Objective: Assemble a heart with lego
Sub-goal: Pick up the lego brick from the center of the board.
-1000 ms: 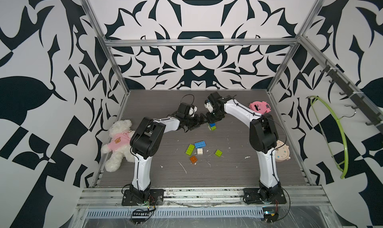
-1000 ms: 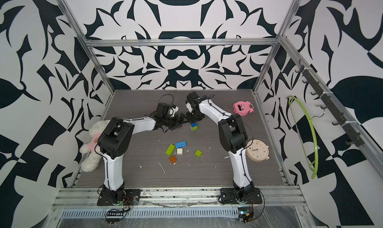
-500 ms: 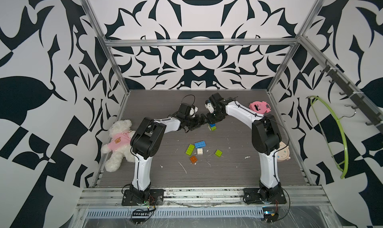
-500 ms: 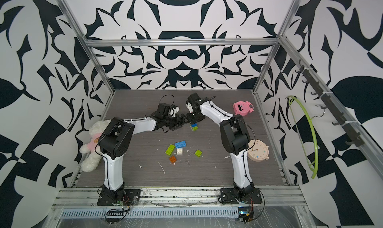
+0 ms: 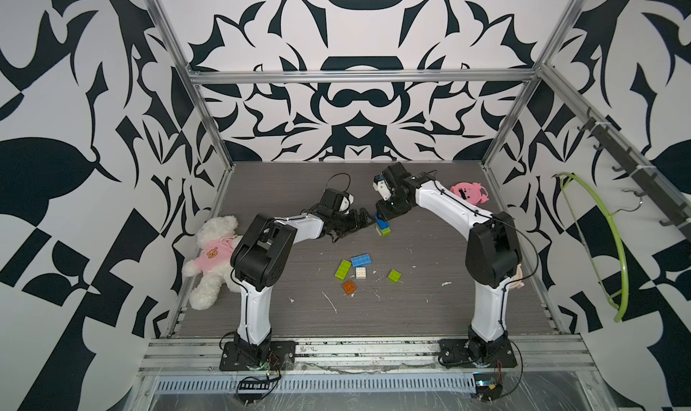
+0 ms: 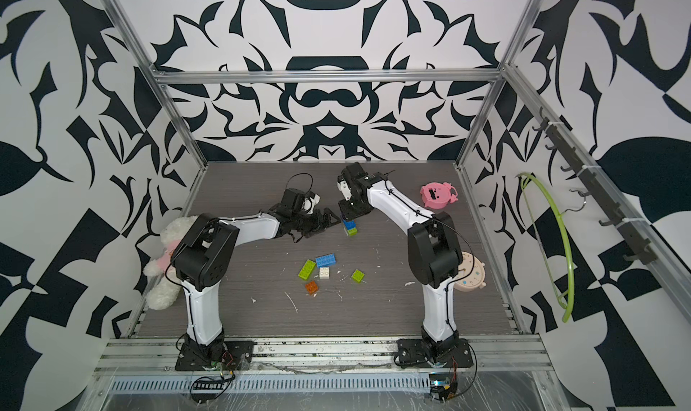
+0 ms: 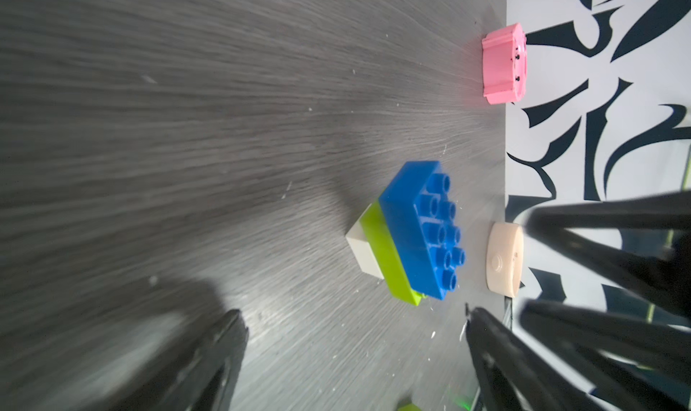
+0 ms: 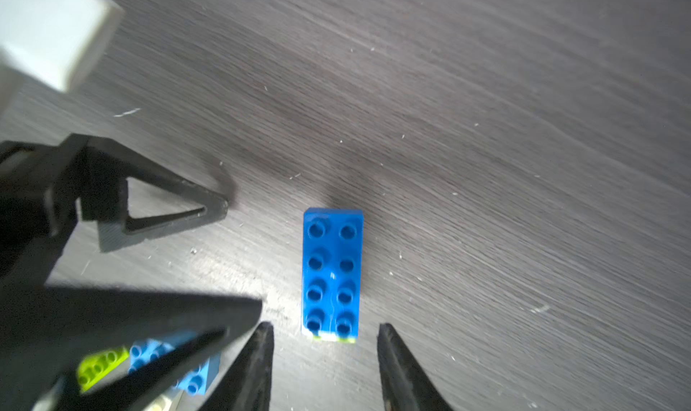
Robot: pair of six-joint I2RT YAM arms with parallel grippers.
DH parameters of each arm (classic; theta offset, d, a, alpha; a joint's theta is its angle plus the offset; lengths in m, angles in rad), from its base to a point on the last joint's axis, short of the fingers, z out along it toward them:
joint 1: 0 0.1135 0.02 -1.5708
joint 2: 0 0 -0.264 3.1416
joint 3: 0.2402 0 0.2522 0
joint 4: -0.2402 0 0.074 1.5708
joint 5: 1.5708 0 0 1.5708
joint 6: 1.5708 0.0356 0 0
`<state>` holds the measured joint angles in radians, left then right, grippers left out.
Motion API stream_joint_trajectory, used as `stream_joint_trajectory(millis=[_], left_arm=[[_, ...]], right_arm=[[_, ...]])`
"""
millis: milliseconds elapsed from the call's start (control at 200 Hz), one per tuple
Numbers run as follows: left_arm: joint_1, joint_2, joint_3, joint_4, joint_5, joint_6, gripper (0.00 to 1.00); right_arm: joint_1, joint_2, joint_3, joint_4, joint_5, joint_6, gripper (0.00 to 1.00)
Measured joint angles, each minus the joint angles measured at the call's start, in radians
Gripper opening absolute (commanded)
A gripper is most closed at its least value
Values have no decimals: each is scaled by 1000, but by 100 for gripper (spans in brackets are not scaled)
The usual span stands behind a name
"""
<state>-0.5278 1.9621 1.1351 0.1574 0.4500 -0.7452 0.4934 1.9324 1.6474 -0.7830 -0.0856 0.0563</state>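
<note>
A small lego stack stands mid-table, a blue oblong brick (image 5: 382,224) (image 6: 349,224) on a lime green one (image 7: 389,267) on a white one (image 7: 364,250). My right gripper (image 8: 325,326) (image 5: 383,215) hovers just over it, open, jaws either side of the blue brick's (image 8: 332,270) end with gaps. My left gripper (image 7: 353,313) (image 5: 362,220) lies low beside the stack, open and empty. Nearer the front lie loose lego: a blue oblong (image 5: 361,260), a lime oblong (image 5: 343,269), a white square (image 5: 361,272), a lime square (image 5: 394,275) and an orange square (image 5: 349,287).
A white teddy bear (image 5: 211,261) in a pink shirt lies at the left edge. A pink round toy (image 5: 467,192) sits at the back right, and a beige clock (image 6: 469,274) lies behind the right arm's base. A green hoop (image 5: 598,241) hangs on the right wall.
My right gripper's jaws have parted from the blue brick, leaving it on the stack. The left arm has shifted slightly.
</note>
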Motion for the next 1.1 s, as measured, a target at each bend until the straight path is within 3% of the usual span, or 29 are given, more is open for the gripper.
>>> stream_joint_trajectory(millis=[195, 375, 595, 1100], left_arm=[[19, -51, -108, 107, -60, -37, 95], [52, -54, -163, 203, -79, -85, 95], [58, -54, -163, 224, -76, -93, 95], [58, -71, -163, 219, -72, -92, 95]], right_arm=[[23, -253, -264, -4, -6, -16, 46], [134, -416, -535, 2, -57, 1, 48], [193, -422, -690, 50, -66, 38, 50], [193, -306, -693, 121, -47, 43, 49]])
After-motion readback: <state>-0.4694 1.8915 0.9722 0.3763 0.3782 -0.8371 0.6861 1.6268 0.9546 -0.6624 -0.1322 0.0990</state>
